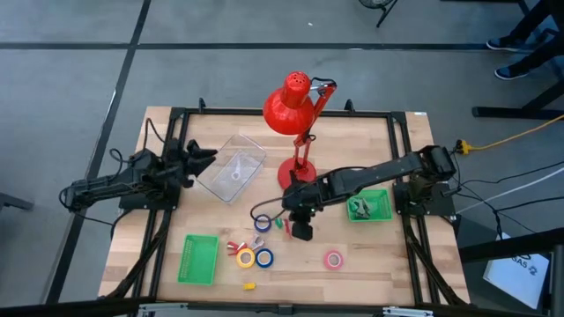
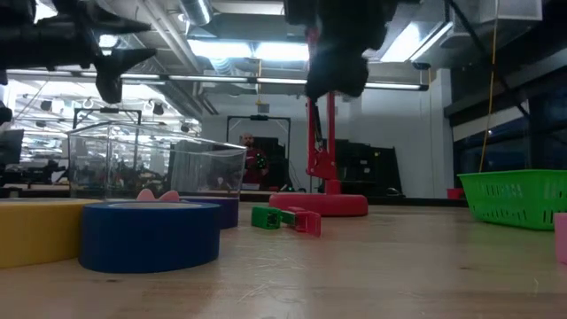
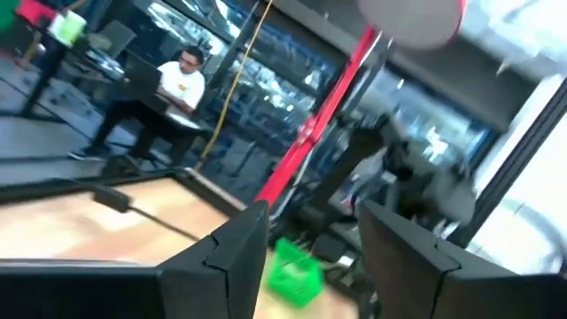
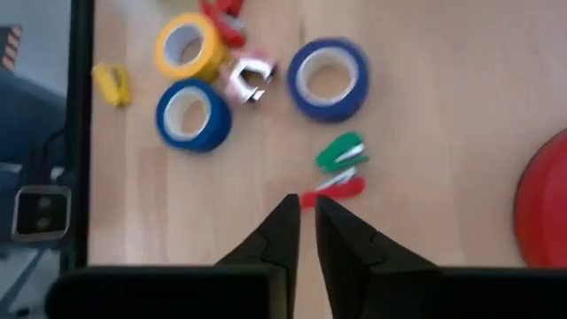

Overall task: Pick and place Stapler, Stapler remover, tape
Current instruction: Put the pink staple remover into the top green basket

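Two small staplers lie side by side on the table, one green and one red. A pink-white stapler remover lies between a yellow tape roll and two blue ones. A pink roll lies apart, nearer the front edge. My right gripper hangs shut above the table with nothing between its fingers; the red stapler's end shows just past its tips. My left gripper stands open and raised at the table's left, beside the clear box.
A red desk lamp stands on its round base just beyond the staplers. A clear plastic box sits at the far left. Green baskets stand at the front left and at the right. A small yellow piece lies near the front edge.
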`<state>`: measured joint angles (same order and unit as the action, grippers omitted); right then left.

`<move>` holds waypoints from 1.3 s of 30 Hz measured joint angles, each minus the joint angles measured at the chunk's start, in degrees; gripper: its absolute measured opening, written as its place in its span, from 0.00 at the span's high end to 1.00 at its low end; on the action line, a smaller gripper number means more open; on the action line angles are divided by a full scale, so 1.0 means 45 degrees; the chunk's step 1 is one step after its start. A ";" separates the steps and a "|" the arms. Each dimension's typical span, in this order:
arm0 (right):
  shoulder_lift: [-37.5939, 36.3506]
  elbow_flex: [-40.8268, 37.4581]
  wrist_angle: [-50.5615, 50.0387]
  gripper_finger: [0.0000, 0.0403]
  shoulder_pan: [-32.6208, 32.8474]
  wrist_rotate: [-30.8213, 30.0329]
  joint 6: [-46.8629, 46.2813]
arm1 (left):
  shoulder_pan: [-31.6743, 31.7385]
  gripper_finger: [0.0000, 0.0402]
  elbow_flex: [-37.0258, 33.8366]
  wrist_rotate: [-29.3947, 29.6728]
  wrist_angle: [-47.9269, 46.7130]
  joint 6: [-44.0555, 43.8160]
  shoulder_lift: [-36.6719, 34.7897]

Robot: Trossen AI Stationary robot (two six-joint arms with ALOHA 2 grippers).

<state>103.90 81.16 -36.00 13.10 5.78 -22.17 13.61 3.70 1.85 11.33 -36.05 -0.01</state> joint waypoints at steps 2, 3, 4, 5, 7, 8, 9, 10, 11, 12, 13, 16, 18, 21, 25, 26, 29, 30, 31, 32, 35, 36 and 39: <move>0.0005 0.0276 -0.0840 0.94 0.0141 0.0000 -0.0083 | 0.0000 0.57 0.0005 -0.0009 0.0362 -0.0638 0.0014; 0.0005 0.0430 -0.1242 0.95 0.0178 0.0001 -0.0211 | 0.0000 0.56 0.0000 -0.0073 0.0454 -0.0893 0.0014; 0.0005 0.0540 -0.1522 0.96 0.0190 0.0004 -0.0348 | 0.0000 0.56 0.0000 -0.0285 0.0635 -0.1148 0.0019; 0.0005 0.0606 -0.1781 0.98 0.0190 0.0017 -0.0492 | 0.0000 0.56 0.0000 -0.0714 0.0914 -0.1245 0.0019; 0.0005 0.0633 -0.2022 0.99 0.0183 0.0270 -0.0692 | 0.0000 0.57 0.0000 -0.2314 0.1328 -0.0531 0.0022; 0.0003 0.0633 -0.2028 0.99 0.0176 0.0420 -0.0711 | 0.0000 0.57 0.0001 -0.3283 0.1551 -0.0001 0.0061; -0.0023 0.0633 -0.2035 0.99 0.0178 0.0549 -0.0721 | -0.0015 0.57 0.0042 -0.4100 0.1757 0.0309 0.0108; -0.0045 0.0637 -0.2030 0.98 0.0193 0.0605 -0.0736 | -0.0024 0.57 0.0208 -0.4693 0.1736 0.0436 0.0176; -0.0055 0.0640 -0.2014 0.98 0.0225 0.0632 -0.0743 | -0.0042 0.57 0.0462 -0.4946 0.1663 0.0502 0.0327; -0.0097 0.0642 -0.2038 0.98 0.0246 0.0636 -0.0738 | -0.0078 0.56 0.0758 -0.4980 0.1409 0.0611 0.0473; -0.0152 0.0642 -0.2141 0.99 0.0290 0.0653 -0.0718 | -0.0114 0.56 0.1099 -0.4976 0.0961 0.0824 0.0672; -0.0519 0.0642 -0.2498 0.99 0.0371 0.0675 -0.0646 | -0.0287 0.56 0.2379 -0.4931 -0.0642 0.2227 0.1742; -0.0829 0.0620 -0.2908 0.99 0.0407 0.0668 -0.0578 | -0.0448 0.57 0.3322 -0.4877 -0.1418 0.3246 0.2763; -0.1499 0.0296 -0.3126 0.99 0.0414 0.0666 -0.0490 | -0.0724 0.57 0.4561 -0.4867 -0.2253 0.4312 0.4469; -0.2454 -0.0197 -0.3331 0.99 0.0409 0.0113 -0.0442 | -0.1079 0.56 0.6032 -0.4867 -0.2169 0.3921 0.6582; -0.2758 -0.0346 -0.3345 0.99 0.0409 -0.0170 -0.0447 | -0.1162 0.57 0.6409 -0.4867 -0.2095 0.3559 0.7035; -0.3664 -0.0780 -0.3351 0.99 0.0409 -0.1152 -0.0593 | -0.1547 0.57 0.7556 -0.4853 -0.2084 0.3261 0.8255; -0.3920 -0.0874 -0.3369 0.99 0.0409 -0.1411 -0.0590 | -0.1778 0.57 0.7936 -0.4859 -0.2087 0.3471 0.8647; -0.4167 -0.0952 -0.3343 0.99 0.0409 -0.1625 -0.0574 | -0.2017 0.57 0.8310 -0.4842 -0.2069 0.3728 0.9034; -0.4429 -0.1036 -0.3385 0.99 0.0404 -0.1758 -0.0547 | -0.2252 0.56 0.8677 -0.4693 -0.2061 0.4007 0.9419; -0.5066 -0.1156 -0.3464 0.99 0.0404 -0.1861 -0.0510 | -0.2864 0.56 0.9706 -0.4026 -0.1676 0.4646 1.0536; -0.5233 -0.1222 -0.3617 0.99 0.0404 -0.1865 -0.0560 | -0.3014 0.57 0.9976 -0.3893 -0.1362 0.4797 1.0834; -0.5554 -0.1271 -0.4115 0.99 0.0448 -0.2145 -0.0620 | -0.3257 0.57 1.0545 -0.3793 -0.0365 0.4721 1.1462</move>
<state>78.90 75.44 -54.51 15.11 -3.87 -24.96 -1.05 51.16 -15.22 9.68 -14.81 51.57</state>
